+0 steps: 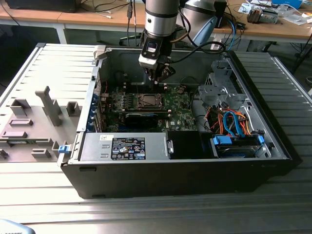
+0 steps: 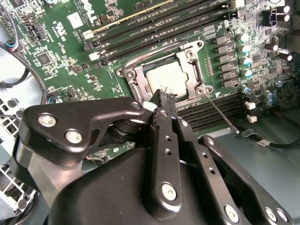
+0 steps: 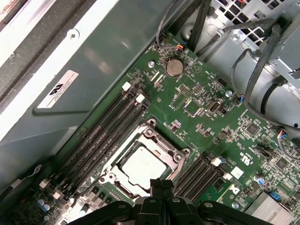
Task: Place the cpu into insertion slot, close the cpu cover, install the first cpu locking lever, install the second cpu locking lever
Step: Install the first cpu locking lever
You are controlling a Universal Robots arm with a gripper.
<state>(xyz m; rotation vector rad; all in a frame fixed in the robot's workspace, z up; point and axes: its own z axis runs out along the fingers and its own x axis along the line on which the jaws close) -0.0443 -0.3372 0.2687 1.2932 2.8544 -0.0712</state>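
In the exterior view, an open computer case (image 1: pixel 273 141) lies on a ribbed metal table (image 1: pixel 156 214). The green circuit board (image 1: pixel 178 109) sits on its floor. The insertion slot (image 1: pixel 147 101) is near the middle of that board. The gripper (image 1: pixel 157 77) hangs at about one o'clock of the slot, close above the board. Orange and blue cables (image 1: pixel 234 122) lie at roughly three o'clock, well apart.

In the second wrist view, the cpu (image 2: pixel 165 80) lies flat in the slot, silvery face up. The cpu cover (image 2: pixel 192 70) is down around it as a frame. The gripper (image 2: pixel 161 96) has its claw pinched together with nothing between the tips, which reach just over the cover's near edge. With the tips taken as six o'clock from the chip, a thin cpu locking lever (image 2: pixel 220 112) slants away from the cover's corner at about four.

In the first wrist view, the cpu (image 3: pixel 140 166) again shows seated inside the cover (image 3: pixel 161 143). Taking the coin battery (image 3: pixel 174 68) as twelve, the closed, empty gripper (image 3: pixel 161 183) stands at about four, just beside the frame. Whether it touches the frame I cannot tell.
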